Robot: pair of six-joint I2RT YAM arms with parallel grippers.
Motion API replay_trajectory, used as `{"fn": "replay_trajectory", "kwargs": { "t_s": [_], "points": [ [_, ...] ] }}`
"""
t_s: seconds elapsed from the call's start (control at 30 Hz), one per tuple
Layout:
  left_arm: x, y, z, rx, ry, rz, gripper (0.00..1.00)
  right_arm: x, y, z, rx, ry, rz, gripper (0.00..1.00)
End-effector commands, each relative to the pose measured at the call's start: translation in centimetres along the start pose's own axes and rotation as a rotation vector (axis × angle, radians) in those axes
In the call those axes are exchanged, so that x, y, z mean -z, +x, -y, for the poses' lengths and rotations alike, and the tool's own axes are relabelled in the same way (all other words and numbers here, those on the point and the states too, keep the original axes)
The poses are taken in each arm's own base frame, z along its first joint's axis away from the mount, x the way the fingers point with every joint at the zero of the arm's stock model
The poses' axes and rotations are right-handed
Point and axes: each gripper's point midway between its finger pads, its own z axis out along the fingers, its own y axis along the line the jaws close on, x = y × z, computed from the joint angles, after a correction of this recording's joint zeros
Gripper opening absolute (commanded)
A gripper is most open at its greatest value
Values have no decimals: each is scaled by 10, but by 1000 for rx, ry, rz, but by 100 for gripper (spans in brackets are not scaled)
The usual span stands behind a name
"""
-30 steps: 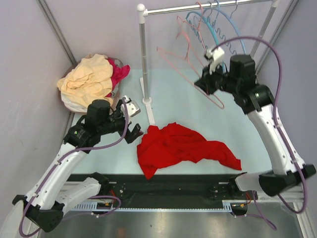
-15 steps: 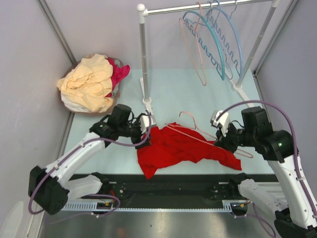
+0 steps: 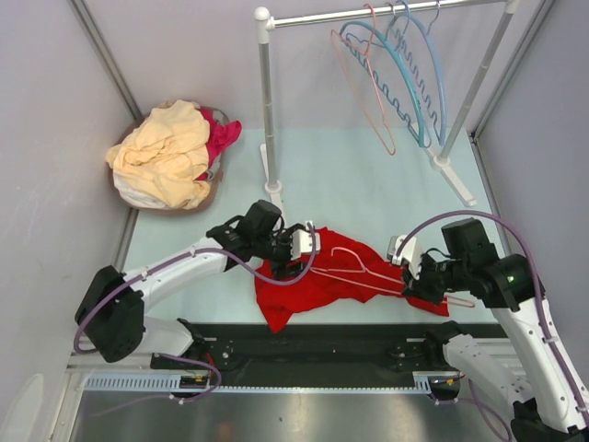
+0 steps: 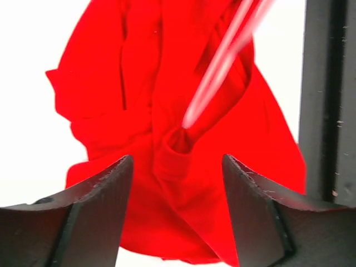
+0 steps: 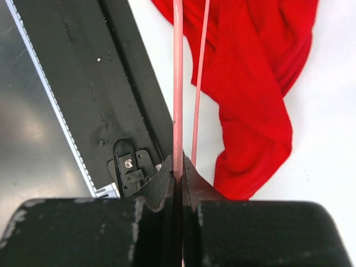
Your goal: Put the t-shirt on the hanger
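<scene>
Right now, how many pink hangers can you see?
2. One pink hanger hangs on the rail; the other hanger lies across the red t-shirt, pinched in the right gripper. None looks hidden.

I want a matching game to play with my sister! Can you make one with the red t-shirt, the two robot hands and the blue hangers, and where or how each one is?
Things:
1. t-shirt
2. left hand
3. right hand
4. blue hangers

Places or states:
A. hanging on the rail
B. shut on the pink hanger
C. crumpled on the table
D. open, just over red cloth

Pairs: 1-C, 2-D, 3-B, 4-A.
</scene>
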Motion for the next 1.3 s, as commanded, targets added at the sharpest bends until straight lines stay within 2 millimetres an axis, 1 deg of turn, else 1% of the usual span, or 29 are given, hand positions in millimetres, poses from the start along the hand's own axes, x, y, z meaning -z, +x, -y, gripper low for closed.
{"fn": "replay_trajectory", "kwargs": {
  "t_s": [0.0,0.03,0.1,0.13,0.2,0.3,0.33,0.4,0.43,0.5,0.53,0.57,0.67,0.77,0.9,1.03,1.07,1.13,1.17,1.23,1.27],
  "points": [
    [-11,-5,-9,-88,-17,15,67,1,24,-29,-43,-125,-82,0],
    [-12,-6,-10,-95,-13,15,63,-1,24,-27,-49,-127,-92,0],
    [-14,-5,-8,-95,-3,12,60,-3,22,-22,-55,-120,-96,0],
    [-16,-4,-8,-97,5,5,55,-5,21,-21,-60,-125,-100,0],
    [-18,-4,-7,-100,18,2,51,-7,20,-19,-59,-127,-106,0],
    [-22,-4,-5,-100,36,-2,41,-10,15,-15,-56,-130,-98,0],
    [-22,-4,-4,-102,42,-6,32,-10,14,-15,-53,-133,-93,0],
    [-20,-5,-2,-100,54,-12,21,-13,14,-13,-53,-142,-108,0],
    [-19,-8,-2,-99,53,-9,9,-15,15,-13,-55,-147,-116,0],
    [-12,-16,-1,-103,48,12,1,-17,15,-12,-60,-159,-127,0],
    [-8,-18,1,-100,52,14,0,-18,13,-11,-56,-157,-123,0],
    [-2,-24,1,-109,42,30,0,-17,10,-10,-48,-153,-115,0],
    [10,-34,3,-113,28,48,0,-18,-3,-6,-29,-153,-85,0],
    [20,-42,4,-116,9,66,0,-17,-19,-6,-15,-188,-47,0],
    [44,-62,7,-139,-20,111,0,-19,-42,0,-1,-193,31,0],
    [65,-79,11,-166,-43,150,0,-29,-61,6,-10,-228,78,0],
    [70,-81,12,-163,-47,154,0,-31,-70,9,-5,-235,113,0],
    [81,-92,14,-178,-60,182,0,-34,-80,11,-8,-248,145,0],
    [84,-95,14,-177,-64,187,0,-38,-89,14,-3,-260,173,0],
    [92,-100,18,-179,-62,199,0,-41,-99,16,-2,-273,199,0],
    [95,-103,20,-182,-54,209,0,-46,-106,17,13,-286,217,0]
  ]
}}
